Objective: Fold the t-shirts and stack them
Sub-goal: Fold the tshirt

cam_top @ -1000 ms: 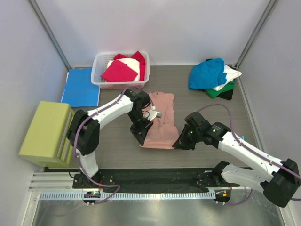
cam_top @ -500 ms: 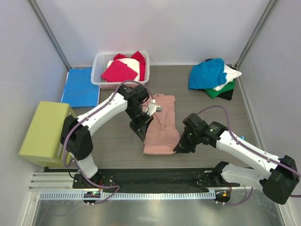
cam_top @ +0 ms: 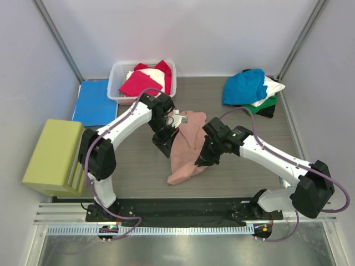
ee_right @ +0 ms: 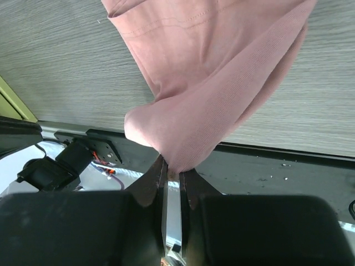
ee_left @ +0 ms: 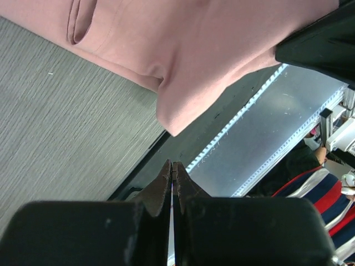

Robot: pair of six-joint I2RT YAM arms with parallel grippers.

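**While dusty-pink t-shirt [cam_top: 183, 160] is hanging mid-table**

As pale walls [cam_top: 222, 33] are enclosing the wood-grain table [cam_top: 138, 172], a yellow-green box [cam_top: 52, 158], blue folder [cam_top: 94, 102] and basket [cam_top: 113, 83] of tees [cam_top: 140, 83] are sitting left of that t-shirt. Beside it the left gripper [ee_left: 172, 172] is hovering, jaws clenched empty; the right gripper [ee_right: 172, 174] is pinching its bunched edge. Far right of it, stacked tees [cam_top: 252, 91] are lying.

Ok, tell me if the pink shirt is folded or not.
Not folded: the pink shirt is bunched up and drapes in loose creases from the right tool, which pinches one edge; no neat layers show.
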